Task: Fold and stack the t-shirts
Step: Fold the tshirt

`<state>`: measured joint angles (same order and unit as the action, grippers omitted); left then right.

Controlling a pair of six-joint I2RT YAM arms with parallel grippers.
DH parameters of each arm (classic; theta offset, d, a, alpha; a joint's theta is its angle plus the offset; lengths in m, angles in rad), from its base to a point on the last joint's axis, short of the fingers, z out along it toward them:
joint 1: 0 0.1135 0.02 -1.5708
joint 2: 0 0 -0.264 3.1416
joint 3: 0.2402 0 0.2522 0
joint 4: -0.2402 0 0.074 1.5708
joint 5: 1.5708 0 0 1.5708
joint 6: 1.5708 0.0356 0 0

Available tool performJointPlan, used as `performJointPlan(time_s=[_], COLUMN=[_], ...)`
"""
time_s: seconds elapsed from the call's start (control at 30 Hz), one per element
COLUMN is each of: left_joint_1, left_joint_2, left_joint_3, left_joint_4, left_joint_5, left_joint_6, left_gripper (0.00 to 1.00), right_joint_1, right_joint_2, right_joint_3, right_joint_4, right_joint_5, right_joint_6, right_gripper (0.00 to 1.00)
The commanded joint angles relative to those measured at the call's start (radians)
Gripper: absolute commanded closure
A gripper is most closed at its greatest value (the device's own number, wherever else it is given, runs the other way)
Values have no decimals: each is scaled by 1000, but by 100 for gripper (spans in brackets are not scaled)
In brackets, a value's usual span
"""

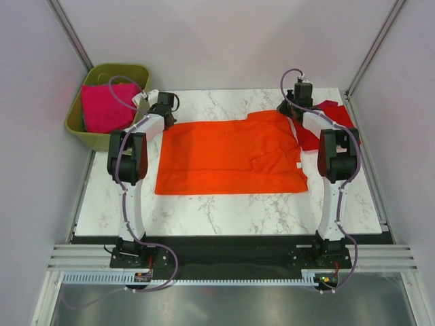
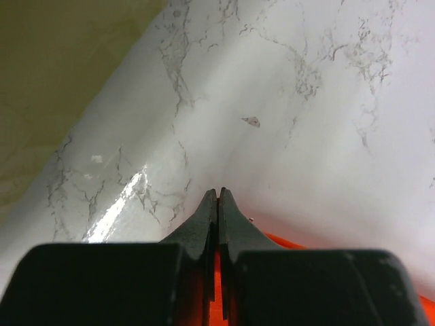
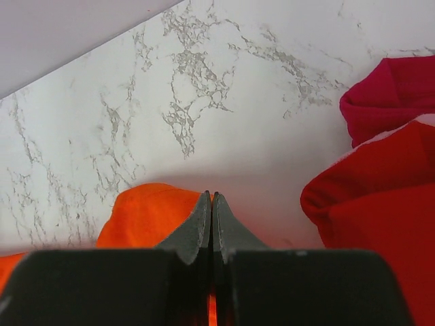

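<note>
Pinching the far edge of the orange shirt [image 1: 231, 156], spread flat in the middle of the table [image 1: 224, 210], both arms could lose it. Each grip seems to take only a sliver of hem, so uneven pulls might free a corner or skew the fold. The left gripper [image 2: 218, 193] and right gripper [image 3: 211, 197] are closed tight, with orange cloth showing between the jaws. The red shirt [image 3: 380, 224] sits at the table's far right corner. The pink shirt [image 1: 105, 109] lies in the bin [image 1: 76, 129] off its far left corner.
</note>
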<state>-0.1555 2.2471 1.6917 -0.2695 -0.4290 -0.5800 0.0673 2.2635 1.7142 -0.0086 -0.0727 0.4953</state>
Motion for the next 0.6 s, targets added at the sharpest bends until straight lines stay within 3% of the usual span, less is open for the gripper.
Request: performJointPlan(time_s=[0.0,0.57], left_joint_1=[-3,-3], left_joint_2=[-93,-308], left_joint_3=[-30,-319], left_joint_4=[87,263], left_joint_5=[-62,-68], left_joint_6=[0,0], left_gripper=[98,98], right_joint_1=[-3,-3], right_joint_2=[-96,-311], right_joint_3=[-43,-269], right_joint_4=[33,56], right_joint_5=[-7,-29], right_joint_6=[-26,-38], right_gripper=[98,98])
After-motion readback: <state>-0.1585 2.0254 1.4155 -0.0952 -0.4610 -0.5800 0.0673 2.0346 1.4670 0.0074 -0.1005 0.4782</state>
